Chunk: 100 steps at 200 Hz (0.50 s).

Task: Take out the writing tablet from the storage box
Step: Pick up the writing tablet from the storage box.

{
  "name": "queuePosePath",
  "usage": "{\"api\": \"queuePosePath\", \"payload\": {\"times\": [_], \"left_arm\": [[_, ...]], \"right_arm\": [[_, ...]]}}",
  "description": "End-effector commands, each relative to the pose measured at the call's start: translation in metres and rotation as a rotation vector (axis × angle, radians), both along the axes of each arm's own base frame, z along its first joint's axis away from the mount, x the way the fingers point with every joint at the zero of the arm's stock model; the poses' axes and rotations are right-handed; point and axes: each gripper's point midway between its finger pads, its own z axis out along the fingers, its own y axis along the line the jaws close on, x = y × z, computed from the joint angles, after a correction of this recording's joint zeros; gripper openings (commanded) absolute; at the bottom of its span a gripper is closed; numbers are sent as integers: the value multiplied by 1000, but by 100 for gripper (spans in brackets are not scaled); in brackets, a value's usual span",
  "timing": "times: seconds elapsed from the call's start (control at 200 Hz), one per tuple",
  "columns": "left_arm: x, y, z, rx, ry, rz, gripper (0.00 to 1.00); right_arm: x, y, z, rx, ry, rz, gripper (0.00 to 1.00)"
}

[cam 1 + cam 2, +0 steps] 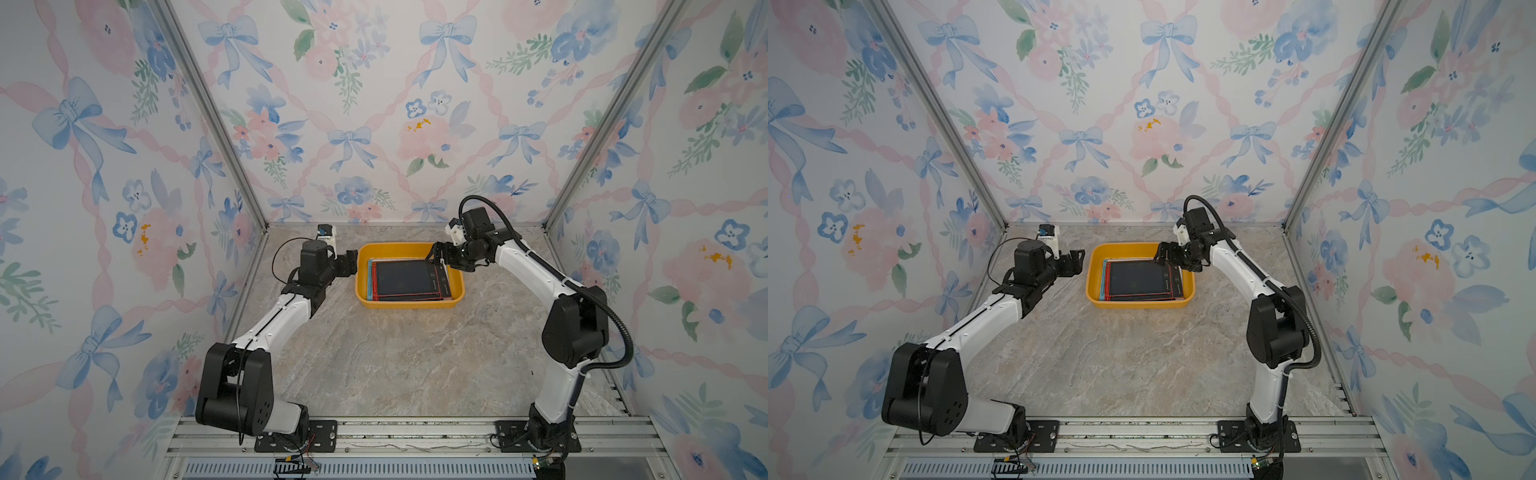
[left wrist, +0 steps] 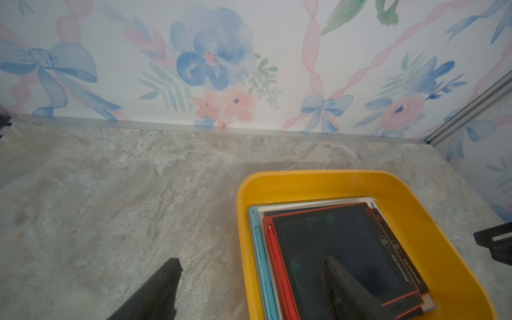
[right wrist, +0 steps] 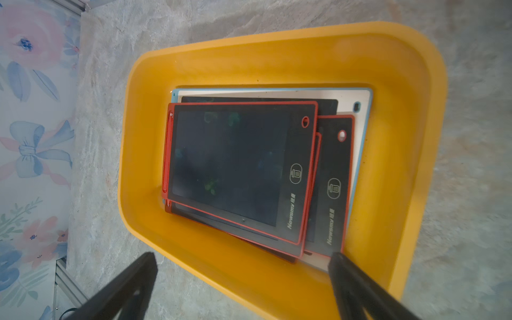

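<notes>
Holds fingers (image 3: 349, 279) of right gripper (image 3: 242, 256) wide apart and empty, above the storage box (image 3: 277, 55) by a corner of the stack (image 3: 335, 155). Holds left gripper (image 2: 252, 261) fingers (image 2: 160, 288) apart too, empty, beside the box. Shows red-framed writing tablet (image 3: 230, 166) flat atop the stack inside.

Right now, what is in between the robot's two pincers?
The yellow storage box with its stack of writing tablets lies between the left pincer and right pincer, in both top views.
</notes>
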Motion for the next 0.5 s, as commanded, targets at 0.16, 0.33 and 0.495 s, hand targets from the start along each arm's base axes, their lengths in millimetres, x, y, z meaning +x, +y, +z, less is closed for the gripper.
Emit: {"api": "queuePosePath", "payload": {"times": [0.16, 0.33, 0.495], "left_arm": [[3, -12, -41, 63, 136, 91, 76], [8, -23, -60, 33, 187, 68, 72], [12, -31, -73, 16, 222, 48, 66]], "right_arm": [[-1, -1, -36, -71, 52, -52, 98], [-2, -9, -57, -116, 76, -73, 98], [-1, -6, -70, -106, 90, -71, 97]]}}
